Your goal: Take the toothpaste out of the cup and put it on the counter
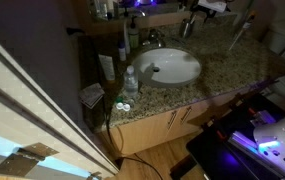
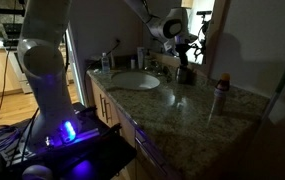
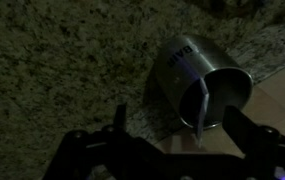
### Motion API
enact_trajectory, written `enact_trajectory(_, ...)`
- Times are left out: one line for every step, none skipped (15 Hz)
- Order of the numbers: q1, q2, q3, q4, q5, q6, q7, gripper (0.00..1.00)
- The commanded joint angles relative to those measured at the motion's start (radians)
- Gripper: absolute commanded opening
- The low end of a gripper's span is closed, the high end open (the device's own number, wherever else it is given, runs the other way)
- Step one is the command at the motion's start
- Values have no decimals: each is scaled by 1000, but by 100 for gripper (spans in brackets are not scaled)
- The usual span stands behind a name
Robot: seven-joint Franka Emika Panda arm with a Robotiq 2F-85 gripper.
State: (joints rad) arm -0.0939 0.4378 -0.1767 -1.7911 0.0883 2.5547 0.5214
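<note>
A: Status, cup [image 3: 200,85] contents?
B: Unreadable: interior too dark in wrist view; in an exterior view the cup [image 2: 185,73] is too small.
A: Status, gripper [image 3: 177,128]?
B: Base cut off by lower edge.

Clear plastic bottle [image 1: 130,82], wooden floor [image 1: 162,160]

In the wrist view the cup [image 3: 192,80], right of centre, looks like brushed metal, dull grey with a soft sheen along its wall. The worktop [image 3: 52,70] filling the left is speckled, polished granite. In an exterior view the sink basin [image 1: 172,67] is smooth glossy white, the water bottle [image 1: 130,82] is clear plastic, and the cabinets [image 1: 160,123] are light wood.
</note>
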Motion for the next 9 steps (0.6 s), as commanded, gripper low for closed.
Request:
enact_trajectory(7, 1, -10, 8, 8, -16, -12, 67)
enact_trajectory(8, -1, -10, 5, 7, -15, -13, 60)
enact_trajectory(7, -1, -10, 6, 7, -18, -15, 53)
enact_trajectory(6, 1, -8, 5, 9, -20, -17, 45)
enact_trajectory(6, 1, -8, 2, 9, -18, -16, 38)
enact_trajectory(7, 2, -9, 2, 8, -17, -15, 32)
enact_trajectory(7, 3, -9, 3, 8, -19, -15, 25)
enact_trajectory(10, 3, -9, 0, 5, -14, -14, 18)
enact_trajectory(11, 3, -8, 0, 6, -16, -13, 10)
